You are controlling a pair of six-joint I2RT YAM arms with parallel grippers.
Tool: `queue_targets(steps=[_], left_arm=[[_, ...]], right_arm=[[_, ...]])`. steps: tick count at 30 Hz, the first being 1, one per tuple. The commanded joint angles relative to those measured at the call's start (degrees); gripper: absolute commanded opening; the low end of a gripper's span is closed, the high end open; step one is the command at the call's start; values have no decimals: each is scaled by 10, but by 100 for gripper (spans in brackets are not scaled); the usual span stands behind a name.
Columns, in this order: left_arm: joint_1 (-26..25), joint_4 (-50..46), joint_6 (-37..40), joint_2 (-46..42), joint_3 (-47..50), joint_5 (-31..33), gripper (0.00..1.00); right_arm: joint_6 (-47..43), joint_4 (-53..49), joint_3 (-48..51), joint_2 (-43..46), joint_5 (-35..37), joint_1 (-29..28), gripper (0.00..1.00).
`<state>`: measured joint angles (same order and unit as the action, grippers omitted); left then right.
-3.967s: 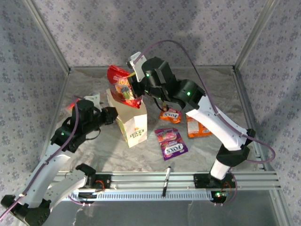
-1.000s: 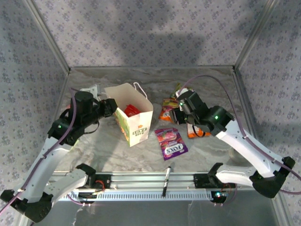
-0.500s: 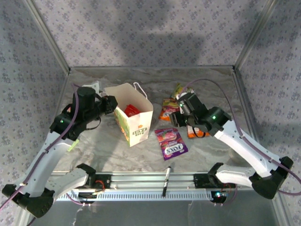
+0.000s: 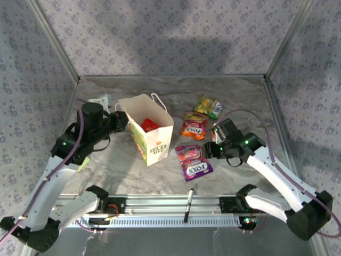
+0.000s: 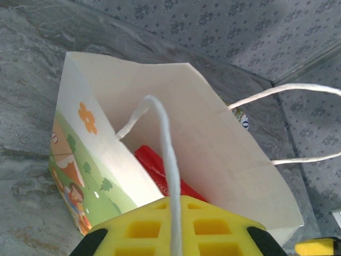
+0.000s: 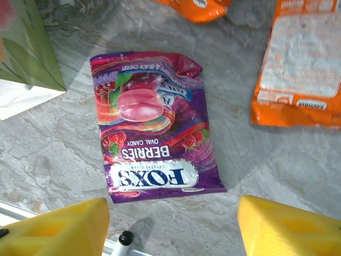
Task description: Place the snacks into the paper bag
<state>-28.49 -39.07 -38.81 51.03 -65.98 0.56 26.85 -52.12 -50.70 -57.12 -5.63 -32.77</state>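
Overlooking the paper bag (image 4: 153, 137) from above; from the left wrist, peering closely into its mouth; from the right, catching its corner.

Paper bag (image 4: 154, 133): matt cream paper, printed; handles (image 5: 162, 138) white cord. FOXS packet (image 6: 154, 125): glossy crinkled purple film. Orange packet (image 6: 301, 69): glossy film. Table (image 4: 117, 160): smooth grey marble-look. Right gripper (image 6: 170, 213) fingers (image 6: 282, 226): matt yellow plastic. Rail (image 4: 213, 204): brushed metal.
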Motion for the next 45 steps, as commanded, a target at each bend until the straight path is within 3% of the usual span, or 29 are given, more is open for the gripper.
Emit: queue_targets(steps=[1, 14, 27, 32, 37, 45], left_arm=[[2, -1, 11, -4, 9, 1, 8], [12, -10, 3, -44, 35, 12, 8], [12, 16, 6, -45, 53, -7, 8], [12, 26, 5, -37, 56, -18, 8], [12, 34, 4, -34, 59, -22, 8], [12, 47, 0, -26, 57, -37, 8]], right_arm=[[32, 4, 38, 6, -40, 9, 69], [58, 58, 150, 27, -88, 22, 65], [34, 182, 234, -6, -182, 126, 76], [19, 224, 248, -42, -229, 131, 76], [17, 230, 250, -45, -197, 131, 76], [6, 263, 251, -82, -215, 114, 74]])
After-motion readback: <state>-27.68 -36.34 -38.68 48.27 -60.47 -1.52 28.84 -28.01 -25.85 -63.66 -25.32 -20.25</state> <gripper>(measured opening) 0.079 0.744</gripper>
